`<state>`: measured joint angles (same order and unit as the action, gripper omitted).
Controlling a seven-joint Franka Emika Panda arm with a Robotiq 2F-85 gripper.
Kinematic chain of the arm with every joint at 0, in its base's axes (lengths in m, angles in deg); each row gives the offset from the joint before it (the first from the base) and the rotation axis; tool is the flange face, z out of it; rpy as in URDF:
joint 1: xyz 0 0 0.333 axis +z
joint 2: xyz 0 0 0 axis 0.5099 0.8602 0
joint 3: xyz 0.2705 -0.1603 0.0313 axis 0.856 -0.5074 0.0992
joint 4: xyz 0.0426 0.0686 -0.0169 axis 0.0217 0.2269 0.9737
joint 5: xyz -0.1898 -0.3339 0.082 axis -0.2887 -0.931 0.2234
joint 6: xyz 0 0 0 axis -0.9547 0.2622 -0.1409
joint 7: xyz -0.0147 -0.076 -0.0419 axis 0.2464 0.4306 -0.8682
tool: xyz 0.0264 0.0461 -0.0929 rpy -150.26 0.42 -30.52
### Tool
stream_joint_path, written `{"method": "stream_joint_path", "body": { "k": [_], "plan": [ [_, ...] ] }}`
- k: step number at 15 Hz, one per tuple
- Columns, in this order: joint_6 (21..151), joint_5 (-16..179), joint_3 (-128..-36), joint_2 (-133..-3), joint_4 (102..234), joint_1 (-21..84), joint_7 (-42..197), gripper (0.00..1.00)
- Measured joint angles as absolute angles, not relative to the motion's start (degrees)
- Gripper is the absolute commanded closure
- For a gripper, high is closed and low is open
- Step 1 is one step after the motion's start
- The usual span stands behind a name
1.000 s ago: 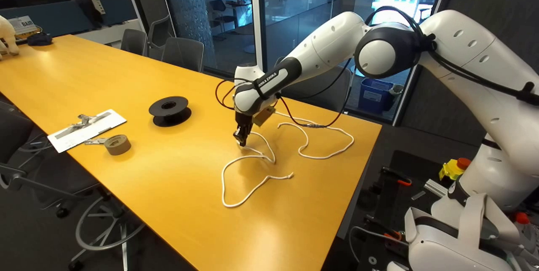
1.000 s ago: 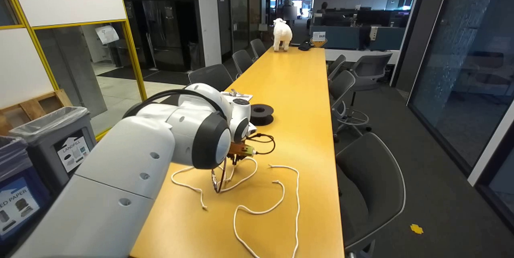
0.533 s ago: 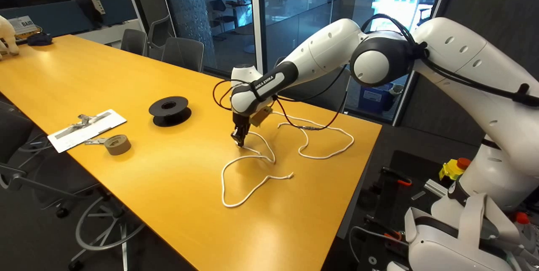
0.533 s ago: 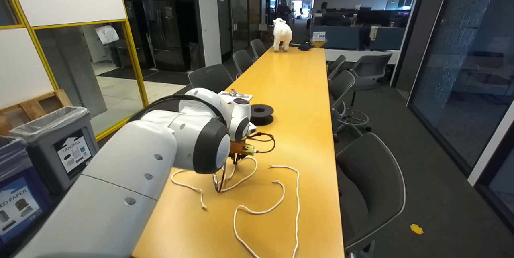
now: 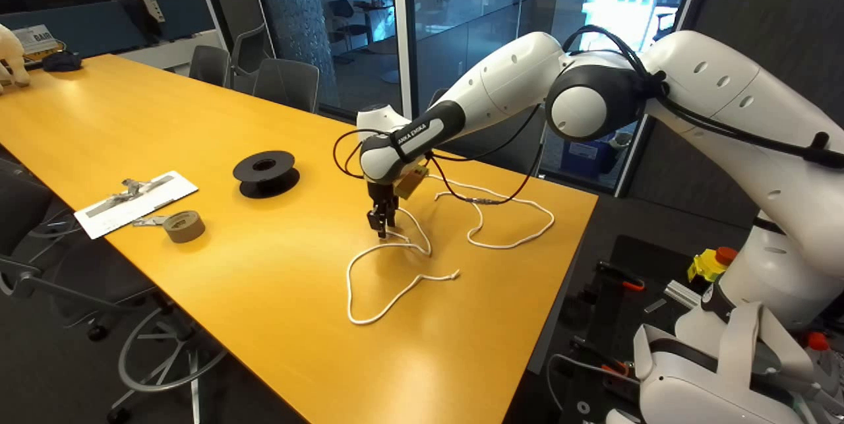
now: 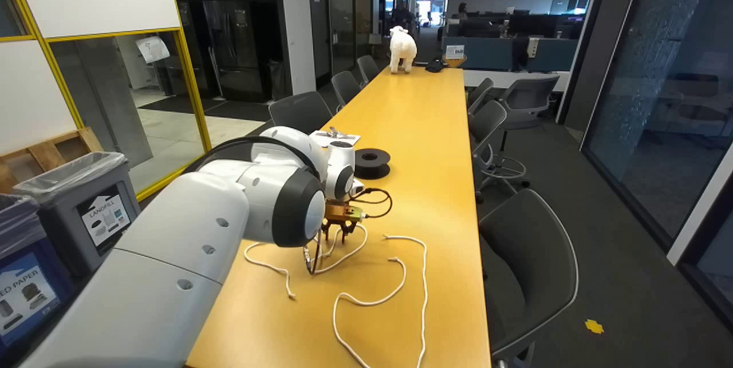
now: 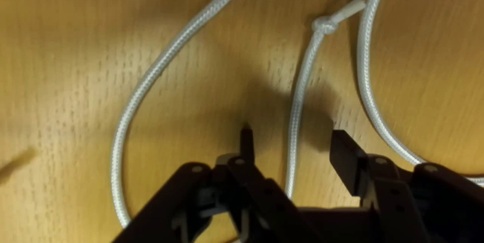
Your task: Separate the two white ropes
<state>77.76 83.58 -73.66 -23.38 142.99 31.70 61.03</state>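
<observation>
The pincer (image 7: 292, 137) points down over the counter (image 5: 283, 272) with its two fingers (image 7: 342, 152) spread, and a stretch of one white rope (image 5: 349, 289) shows in the gap between them, unpinched. In the wrist view, counter shows on both sides of that stretch, which has a knot (image 7: 324, 25) near its end; the tip past the knot touches, or all but touches, a curve of rope to its right there. This rope lies in loops on the counter, and the arm (image 6: 172, 242) covers part of it in an exterior view. The second rope (image 5: 504, 247) lies near it, bent into a wide curve with its two ends near each other. In both exterior views some counter shows between the two ropes, so they lie apart.

Farther along the counter sits a black spool (image 5: 265, 175), resting flat. Near the edge are a roll of brown tape (image 5: 184, 227) and, just beside it, a white board (image 5: 148, 201) with small things (image 5: 132, 190) on it. A stuffed white sheep (image 6: 402, 50) stands toward the far end.
</observation>
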Motion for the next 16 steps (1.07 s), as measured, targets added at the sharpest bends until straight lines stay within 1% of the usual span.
{"method": "stream_joint_path", "body": {
  "k": [1, 2, 5, 8, 14, 16],
  "plan": [
    [77.3, 83.1, -73.9, -23.5, 143.1, 32.1, 61.3, 0.05],
    [77.1, 82.7, -74.0, -23.7, 143.5, 32.4, 61.5, 0.01],
    [77.0, 81.6, -74.3, -25.4, 146.1, 33.3, 61.9, 0.00],
    [75.5, 80.1, -74.5, -30.6, 151.7, 33.7, 61.9, 0.00],
    [62.8, 79.2, -75.5, -46.5, 165.1, 32.3, 61.6, 0.00],
    [60.6, 79.3, -75.7, -52.1, 170.4, 31.3, 61.6, 0.00]
  ]
}}
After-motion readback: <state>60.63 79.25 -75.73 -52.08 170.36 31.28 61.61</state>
